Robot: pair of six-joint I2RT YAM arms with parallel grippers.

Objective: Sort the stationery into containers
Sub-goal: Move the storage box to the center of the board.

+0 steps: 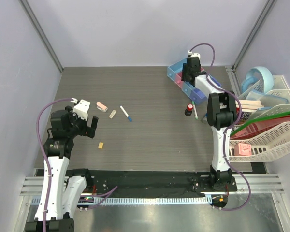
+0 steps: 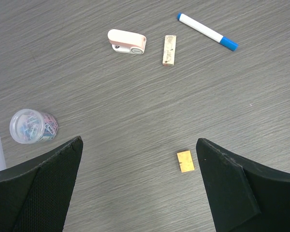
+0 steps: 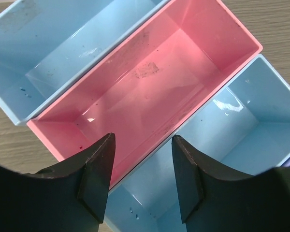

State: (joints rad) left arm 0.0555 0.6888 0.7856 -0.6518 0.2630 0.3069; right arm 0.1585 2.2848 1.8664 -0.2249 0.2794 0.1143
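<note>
Left gripper is wide open and empty, hanging over the loose stationery on the left half of the surface.

Closest item is the tan block. In the left wrist view it lies inside the jaw gap but well off-centre, just beside the right-hand finger. From above it sits a little to the right of the gripper and toward the near edge. Its long axis runs roughly across the closing line, so the jaws would shut on the short side. My read: needs a small sideways shift to centre it, no wrist turn.

Other items lie further ahead of that gripper:
- pink stapler
- tan stick
- blue-capped pen, lying diagonal
- clear round tub of clips, off to the left near the other finger

Right gripper is empty, jaws partly apart, above the row of bins. It straddles the wall between the pink bin and the light blue one next to it. The bin interiors in its view look empty.

Bins are far right, well apart from the block, so the left arm is clearly nearer the pick. The red-capped bottle stands near the bins and is nearer the right arm.
</note>
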